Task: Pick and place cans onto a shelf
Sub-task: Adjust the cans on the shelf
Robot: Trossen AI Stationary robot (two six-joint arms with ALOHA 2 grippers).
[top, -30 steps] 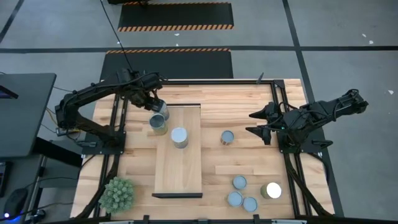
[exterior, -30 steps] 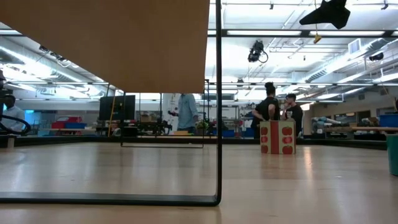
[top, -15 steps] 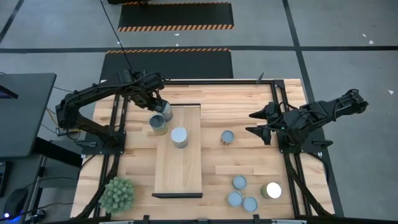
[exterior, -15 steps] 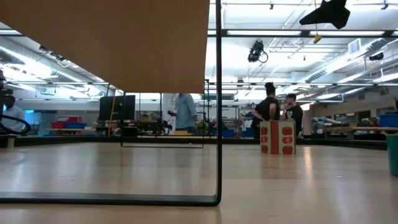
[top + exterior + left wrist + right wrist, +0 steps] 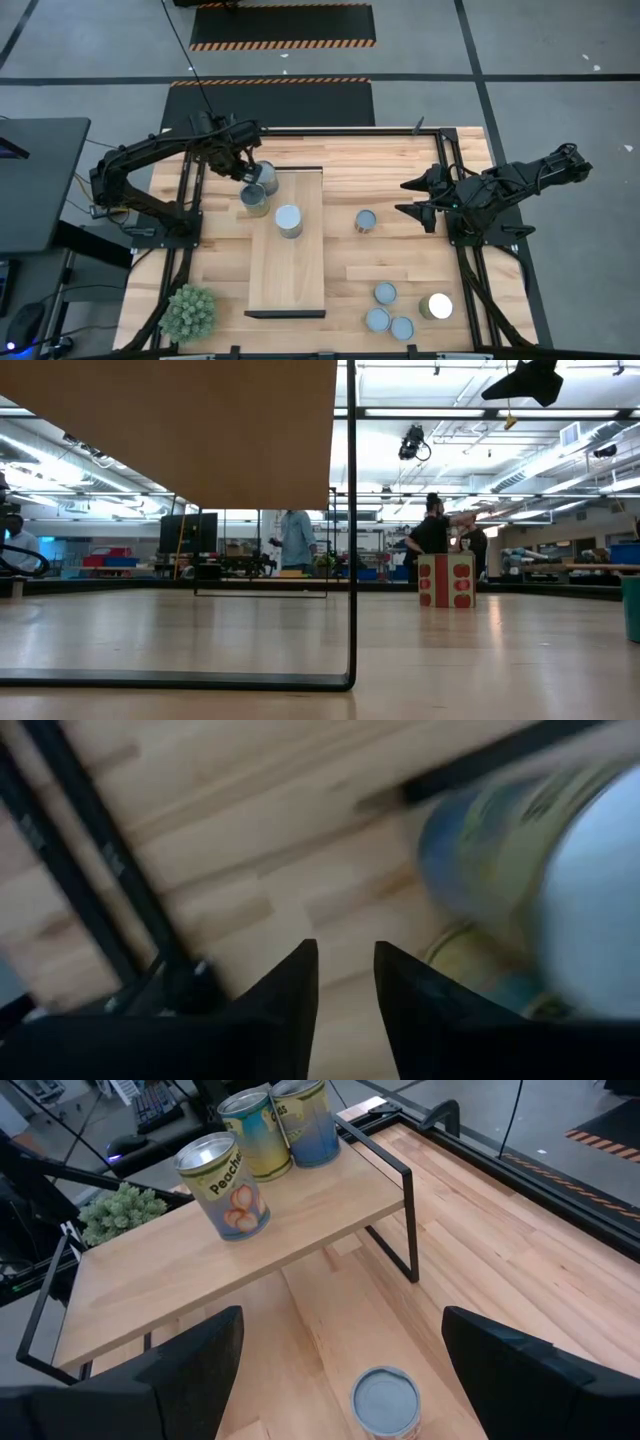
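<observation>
Three cans sit on the shelf [image 5: 300, 260]: two packed together at its far-left corner [image 5: 257, 190], one labelled Peaches [image 5: 222, 1186] a little nearer along the left half. Five cans are on the tabletop [image 5: 350, 270]: a single can [image 5: 366, 221] right of the shelf, mid-table, upright, and a cluster of four [image 5: 402, 310] at the near right, one with a bright white top.

Key relation: the single can lies directly ahead of the right gripper [image 5: 412, 199], between it and the shelf's right edge, well apart from the fingers; the right wrist view shows its round lid [image 5: 387, 1401] centred in the gap, axis vertical. The right arm is clearly the nearer one, so this is likely the next pick.

Right gripper: fingers spread wide, holding nothing, hovering over the right side of the table.

Left gripper [image 5: 245, 168]: at the shelf's far-left corner, just beside the two cans there; its fingers [image 5: 290, 995] stand close together with only a narrow gap and nothing between them, the cans off to one side, not gripped.

A green plant [image 5: 189, 312] stands at the near-left corner. People show in the room beyond.
</observation>
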